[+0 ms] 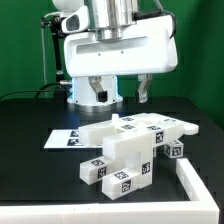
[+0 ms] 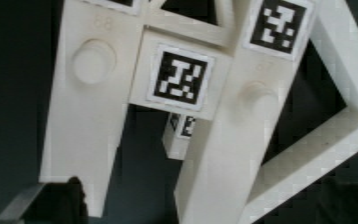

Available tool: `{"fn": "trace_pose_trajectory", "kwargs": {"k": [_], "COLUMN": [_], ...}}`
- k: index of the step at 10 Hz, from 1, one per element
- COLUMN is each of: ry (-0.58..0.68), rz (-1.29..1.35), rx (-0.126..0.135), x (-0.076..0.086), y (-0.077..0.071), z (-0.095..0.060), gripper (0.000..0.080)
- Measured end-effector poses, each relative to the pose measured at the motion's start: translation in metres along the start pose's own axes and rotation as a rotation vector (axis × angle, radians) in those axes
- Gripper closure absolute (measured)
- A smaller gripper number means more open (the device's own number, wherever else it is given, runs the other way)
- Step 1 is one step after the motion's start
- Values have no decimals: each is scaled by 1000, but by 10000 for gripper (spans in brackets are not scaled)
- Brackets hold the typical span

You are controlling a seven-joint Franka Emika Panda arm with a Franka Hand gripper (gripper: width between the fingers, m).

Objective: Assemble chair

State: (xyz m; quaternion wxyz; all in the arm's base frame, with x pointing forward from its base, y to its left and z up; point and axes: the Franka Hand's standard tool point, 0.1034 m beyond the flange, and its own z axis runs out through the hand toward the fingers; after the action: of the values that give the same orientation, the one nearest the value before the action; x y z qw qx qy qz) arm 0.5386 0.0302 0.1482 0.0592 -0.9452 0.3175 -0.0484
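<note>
A black table (image 1: 40, 170) seen in the exterior view, with the robot's large white gripper (image 1: 121, 95) hanging above its middle; the two fingers (image 1: 97, 93) point down and stand well apart, with nothing between them and nothing touching them; below the gripper, near the centre of the table, the chair parts (image 1: 130, 150) sit bunched together as one white blocky cluster; a chunky block forms the front of the cluster, a flatter piece lies across the back toward the exterior view's right, and a small peg sticks up from the top; black-and-white square tags (image 1: 125, 181) mark several faces; the marker board (image 1: 70, 137) lies flat on the table just beside the cluster, toward the exterior view's left, partly hidden behind it; a low white rail (image 1: 195, 185) bends round the near corner at the exterior view's right, apart from the cluster; the wrist view looks closely down on the chair parts (image 2: 87, 120); long white bars run side by side there, with tags (image 2: 176, 78) between and beside them and dark gaps in between.
</note>
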Motion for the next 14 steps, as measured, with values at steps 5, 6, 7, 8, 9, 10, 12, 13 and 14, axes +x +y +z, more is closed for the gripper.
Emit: {"fn": "trace_pose_trajectory", "kwargs": {"k": [5,6,7,8,9,10,12,13,14], "ry": [-2,-15,-41,-39,-41,-42,-37,-24,-5], "rz": [-394,-673,-840,-880,-1000,-1028,-1242,-1345,-1378], "rx": [0,-3,-7,-14,-19,-20,-31,-40,-52], "x": [0,2,4,5,6,6,2,-4,-13], "y": [6,13,20,20,21,22,29,37,47], "z": [-1,3,8,8,8,8,14,19,23], "gripper": [151,151,151,151,151,151,151,151,151]}}
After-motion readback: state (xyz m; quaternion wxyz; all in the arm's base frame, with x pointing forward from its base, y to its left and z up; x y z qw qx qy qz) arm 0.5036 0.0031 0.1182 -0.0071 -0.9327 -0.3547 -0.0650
